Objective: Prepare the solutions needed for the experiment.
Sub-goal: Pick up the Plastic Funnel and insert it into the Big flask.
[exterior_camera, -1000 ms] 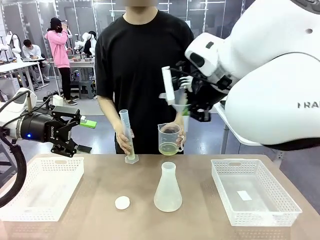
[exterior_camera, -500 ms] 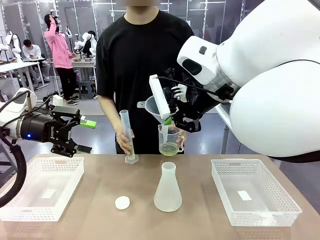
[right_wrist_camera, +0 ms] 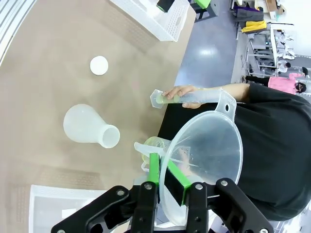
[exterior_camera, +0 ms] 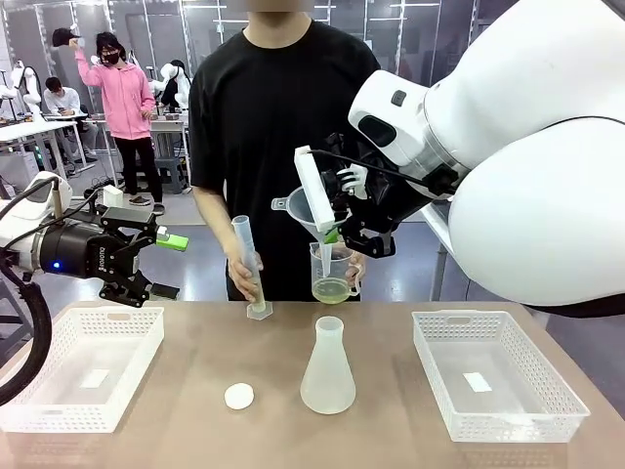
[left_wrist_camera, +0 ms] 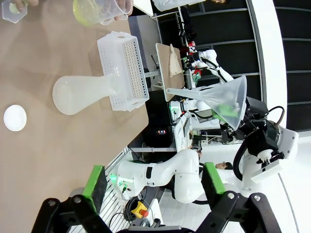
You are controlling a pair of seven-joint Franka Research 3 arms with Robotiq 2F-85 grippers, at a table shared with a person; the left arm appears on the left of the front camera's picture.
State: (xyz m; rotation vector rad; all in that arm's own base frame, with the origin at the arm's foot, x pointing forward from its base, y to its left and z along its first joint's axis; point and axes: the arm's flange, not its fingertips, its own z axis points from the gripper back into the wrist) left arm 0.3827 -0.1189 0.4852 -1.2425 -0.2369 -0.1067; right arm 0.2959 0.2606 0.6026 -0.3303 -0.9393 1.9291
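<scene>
2 baskets, 1 flask, 1 funnel, 1 beaker

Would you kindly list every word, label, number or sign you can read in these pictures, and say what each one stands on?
No text is sharp enough to quote.
White print on the black body of the left tool: too small to read.
Scale marks on the measuring jug: blurred, unreadable.
Scale marks on the graduated cylinder: too faint to read.
White slip in the right basket: no readable print.
</scene>
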